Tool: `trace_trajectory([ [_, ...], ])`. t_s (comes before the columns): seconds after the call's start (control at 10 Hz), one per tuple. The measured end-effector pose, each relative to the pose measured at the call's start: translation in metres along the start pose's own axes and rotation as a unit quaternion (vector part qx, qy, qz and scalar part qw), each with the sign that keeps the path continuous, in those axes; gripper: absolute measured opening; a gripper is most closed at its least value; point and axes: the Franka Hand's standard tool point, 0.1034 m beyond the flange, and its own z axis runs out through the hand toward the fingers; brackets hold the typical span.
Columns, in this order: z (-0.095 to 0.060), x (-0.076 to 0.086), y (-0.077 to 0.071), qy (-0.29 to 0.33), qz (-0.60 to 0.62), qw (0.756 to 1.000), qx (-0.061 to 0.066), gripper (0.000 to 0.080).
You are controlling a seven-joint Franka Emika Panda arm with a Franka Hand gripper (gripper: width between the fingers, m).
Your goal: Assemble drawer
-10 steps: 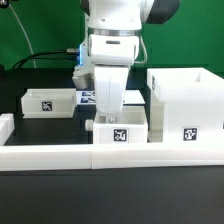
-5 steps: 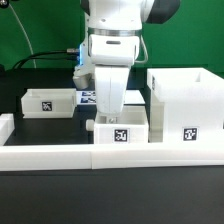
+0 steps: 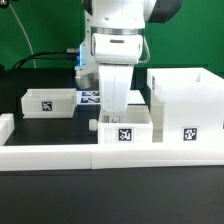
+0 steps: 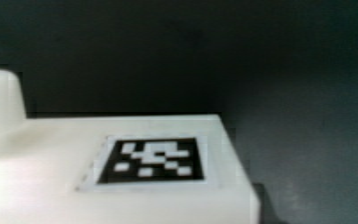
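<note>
A small white tray (image 3: 125, 133) with a square tag stands just behind the front rail, its right side just short of the tall white box casing (image 3: 185, 100). My gripper (image 3: 114, 113) comes straight down onto this tray; its fingertips are hidden behind the tray's wall, and it appears shut on it. The wrist view shows the tray's tagged face (image 4: 158, 160) at its lower left, with a blurred white post beside it. A second tray (image 3: 48, 102) sits at the exterior view's left.
A long low white rail (image 3: 50, 153) runs along the front, with a short rail piece (image 3: 5, 125) at the exterior view's left. The marker board (image 3: 88, 97) lies behind my arm. A green backdrop and cables lie at the back.
My arm and the tray under it have shifted slightly toward the exterior view's right, nearing the box casing. The other tray and the casing have not moved.
</note>
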Motion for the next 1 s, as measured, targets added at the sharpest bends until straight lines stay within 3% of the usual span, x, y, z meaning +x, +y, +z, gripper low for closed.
trace_trajectory([
  [0.5, 0.0062, 0.0136, -0.0063, -0.008, -0.026, 1.000, 0.009, 0.0042],
  [1.0, 0.0078, 0.0103, -0.0070, -0.009, -0.022, 1.000, 0.010, 0.0042],
])
